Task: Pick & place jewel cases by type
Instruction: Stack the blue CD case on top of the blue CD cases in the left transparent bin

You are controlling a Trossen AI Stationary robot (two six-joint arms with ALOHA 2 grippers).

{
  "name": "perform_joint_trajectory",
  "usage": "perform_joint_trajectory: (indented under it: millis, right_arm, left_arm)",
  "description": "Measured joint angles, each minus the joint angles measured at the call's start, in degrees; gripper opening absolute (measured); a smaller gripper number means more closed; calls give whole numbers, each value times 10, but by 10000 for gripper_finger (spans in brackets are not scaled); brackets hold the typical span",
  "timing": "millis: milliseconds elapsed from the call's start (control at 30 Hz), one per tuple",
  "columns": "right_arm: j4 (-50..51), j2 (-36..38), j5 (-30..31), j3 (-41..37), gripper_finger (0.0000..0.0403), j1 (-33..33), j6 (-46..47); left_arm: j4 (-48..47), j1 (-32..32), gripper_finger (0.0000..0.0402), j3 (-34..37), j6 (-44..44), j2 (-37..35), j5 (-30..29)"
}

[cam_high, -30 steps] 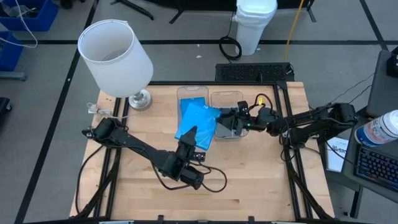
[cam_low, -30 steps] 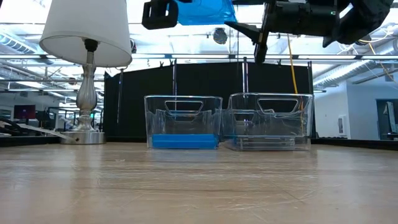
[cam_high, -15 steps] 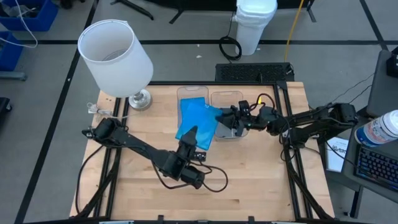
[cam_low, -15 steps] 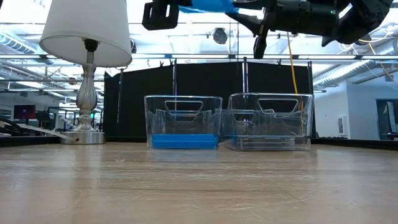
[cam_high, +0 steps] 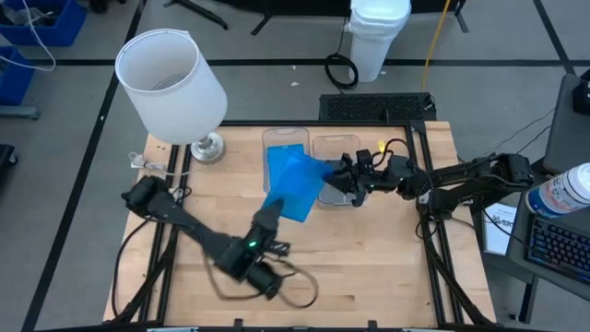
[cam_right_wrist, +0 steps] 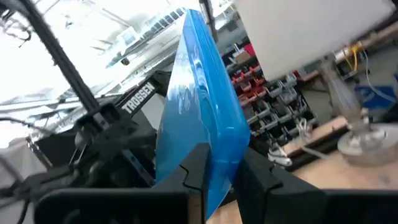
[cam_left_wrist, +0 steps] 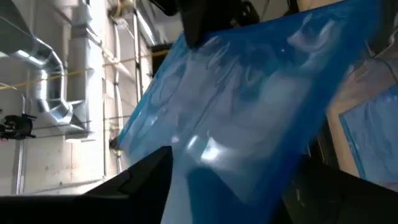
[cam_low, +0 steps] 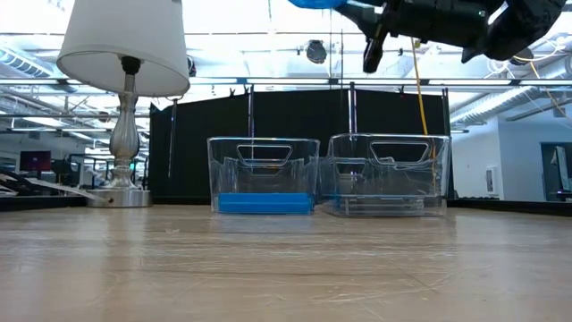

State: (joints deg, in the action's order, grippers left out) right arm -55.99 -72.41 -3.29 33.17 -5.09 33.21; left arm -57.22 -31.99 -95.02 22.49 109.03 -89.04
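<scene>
A blue jewel case [cam_high: 293, 184] is pinched at its right-hand corner by the right gripper [cam_high: 337, 172], just right of centre in the high view, and the fingers [cam_right_wrist: 198, 167] can be seen clamped narrow on the case's edge in the right wrist view. The case is held up in the air and tilted, hanging over the near edge of the left bin [cam_high: 285, 148], with the gripper on its right side above the right bin [cam_high: 334, 148].

The left gripper [cam_high: 267, 214] sits just below the case's lower-left corner in the high view. Its fingers [cam_left_wrist: 140, 177] are spread wide on either side of the case in the left wrist view, though contact can't be made out (the case fills most of that picture [cam_left_wrist: 249, 112]).

In the low view only the right gripper [cam_low: 371, 27] and a sliver of blue case [cam_low: 317, 4] show, at the very top edge.

Counting things: two clear bins are stood side by side toward the upper middle of the table [cam_high: 369, 267]. One airborne blue case is seen, plus a blue layer [cam_low: 264, 203] lying flat in the bottom of the left bin, whose number of cases can't be told. Something greyish lies flat in the right bin [cam_low: 386, 174], again uncountable. One lamp [cam_high: 171, 76] is stood at the table's upper left.
</scene>
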Motion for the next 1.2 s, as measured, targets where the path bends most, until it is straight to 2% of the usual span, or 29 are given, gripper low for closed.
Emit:
perform_joint_trajectory:
  millis: [133,200,300,433,500,567,667,800,933,1067,1200]
  right_arm:
    - [34,26,-23,0,36,-5,-48]
    - [66,43,-8,0,36,-5,-84]
    - [126,69,3,-3,36,-8,-130]
    - [221,110,16,23,34,-13,-173]
    - [277,110,30,46,33,-17,-187]
    - [326,104,26,86,33,-22,-187]
    - [434,82,17,172,33,-37,-193]
    - [583,5,10,296,33,-65,-195]
    - [696,-94,-70,432,33,-110,-171]
    - [791,-202,-88,541,33,-151,-164]
    - [855,-274,-110,618,34,-194,-145]
  left_arm:
    - [-97,-56,286,0,-114,-35,3]
    - [-140,-86,290,0,-176,-57,10]
    - [-180,-133,288,-1,-299,-94,75]
    - [-218,-172,274,-1,-480,-143,225]
    - [-235,-186,263,4,-566,-160,273]
    - [-242,-200,251,21,-615,-168,301]
    - [-238,-224,229,64,-645,-172,312]
    - [-214,-250,197,135,-683,-173,310]
    - [-153,-267,163,207,-690,-172,308]
    - [-83,-284,124,260,-666,-172,319]
    - [-55,-299,89,284,-682,-172,340]
